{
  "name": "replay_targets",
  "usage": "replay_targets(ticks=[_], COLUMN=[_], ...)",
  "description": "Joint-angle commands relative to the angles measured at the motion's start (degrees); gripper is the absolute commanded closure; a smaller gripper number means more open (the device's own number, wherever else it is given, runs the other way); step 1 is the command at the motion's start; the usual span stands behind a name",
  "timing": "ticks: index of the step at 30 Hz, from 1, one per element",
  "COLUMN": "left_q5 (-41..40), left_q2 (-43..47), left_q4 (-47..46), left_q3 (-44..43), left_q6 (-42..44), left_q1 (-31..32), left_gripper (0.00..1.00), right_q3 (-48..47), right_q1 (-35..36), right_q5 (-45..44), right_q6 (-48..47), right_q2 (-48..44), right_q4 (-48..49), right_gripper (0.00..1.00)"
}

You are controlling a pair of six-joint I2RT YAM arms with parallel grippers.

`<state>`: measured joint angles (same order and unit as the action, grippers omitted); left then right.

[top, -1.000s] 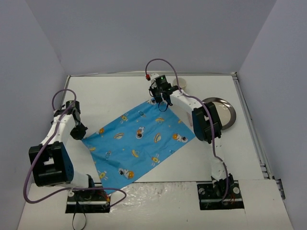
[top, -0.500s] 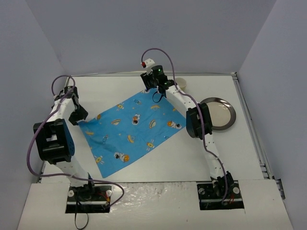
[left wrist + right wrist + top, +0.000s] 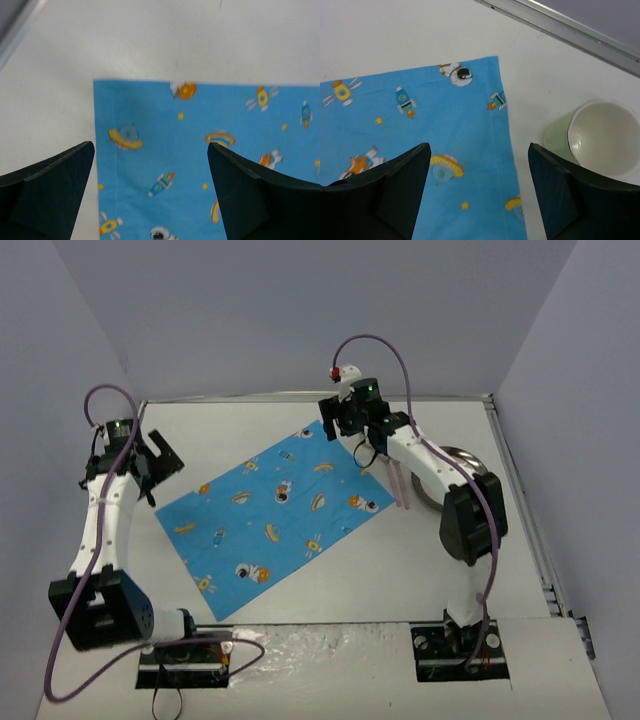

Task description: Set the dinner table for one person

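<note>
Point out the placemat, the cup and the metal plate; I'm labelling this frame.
placemat (image 3: 275, 515), top external view, middle of the cloth.
cup (image 3: 602, 135), right wrist view, its inside.
metal plate (image 3: 476, 465), top external view, its far right part.

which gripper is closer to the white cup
Right. The right gripper hovers over the placemat corner right beside the white cup; the left gripper hovers over the placemat's opposite, left-hand corner, far from the cup.

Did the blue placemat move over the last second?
Yes. The placemat has slid toward the far edge of the dinner table; its far corner now lies nearer that edge.
</note>
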<state>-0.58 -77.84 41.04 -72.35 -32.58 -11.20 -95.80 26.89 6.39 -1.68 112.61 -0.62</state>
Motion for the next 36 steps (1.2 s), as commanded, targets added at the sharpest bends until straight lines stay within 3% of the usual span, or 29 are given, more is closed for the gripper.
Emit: replay_targets(ticks=[1,7,16,36], left_q5=[4.1,4.28,4.88,7.07], left_q2=[4.56,4.04,-4.8,-22.04], left_q4=[-0.61,-5.57,-12.23,-17.03], left_q3=[11.87,20.01,22.23,14.02], left_q6=[-0.89,-2.65,-5.15,-8.01], left_q1=[2.94,4.69,4.52,4.7], left_gripper=[0.06,0.06,0.06,0.07], right_q3=[10.67,23.67,39.79,40.16], right_q1=[0.11,2.1,-0.26,-6.99], right_q5=[6.45,6.99,5.92,2.14], right_q6=[12.61,18.28,26.8,27.69], right_q2=[-10.7,-13.79,-12.37,-5.35], right_q4=[2.51,5.9,21.88,26.02], right_gripper=[0.21,0.12,0.06,0.05])
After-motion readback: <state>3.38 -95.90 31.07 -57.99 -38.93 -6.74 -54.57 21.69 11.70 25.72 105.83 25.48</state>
